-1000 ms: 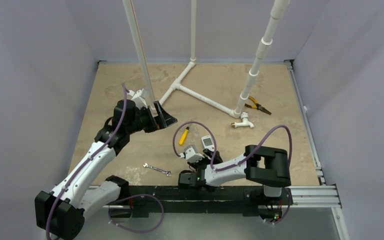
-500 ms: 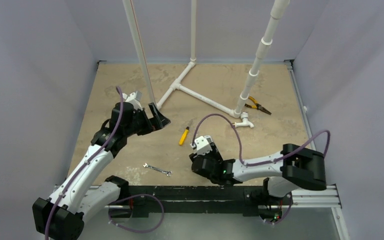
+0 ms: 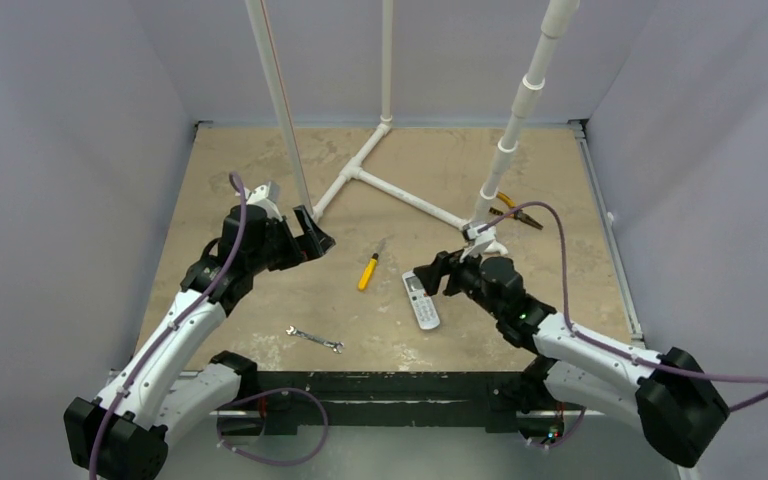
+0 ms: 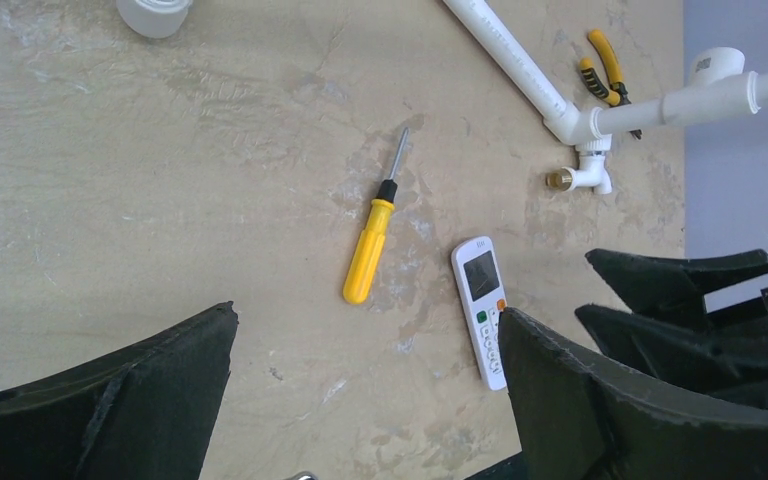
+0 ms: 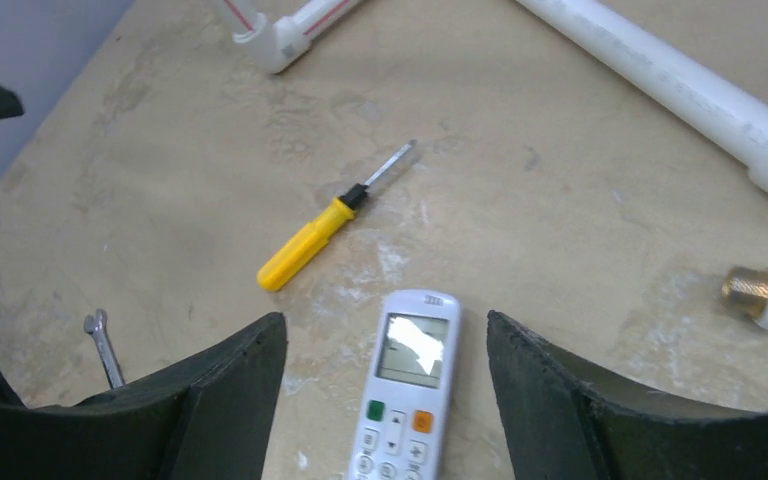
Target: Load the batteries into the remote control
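- right hand [image 3: 434,274] is spread wide w/ nothing in it, hanging just over the display end of the remote control [image 5: 405,400]. left hand [image 4: 370,315] is also wide open and empty, parked well off to the left
- remote lies flat on the desk [image 3: 260,170] near the middle, buttons + screen up, just right of the yellow screwdriver [image 3: 368,270]
- biggest worry imo: it's face up, so the battery door is prob underneath. it needs a flip, and a flip w/ a loose pinch could drop it or send it skidding
- it's slim and flat on the desk, so if the fingers close too high they slide off. too low and the tips scrape the desk or shove it sideways
- a shove to the left bumps the screwdriver, which looks like it'd roll
- the right arm's cable loops close to the pipe fitting [image 3: 487,242], could snag on a big swing
- also can't spot any batteries in any view, so no idea where they'd come from
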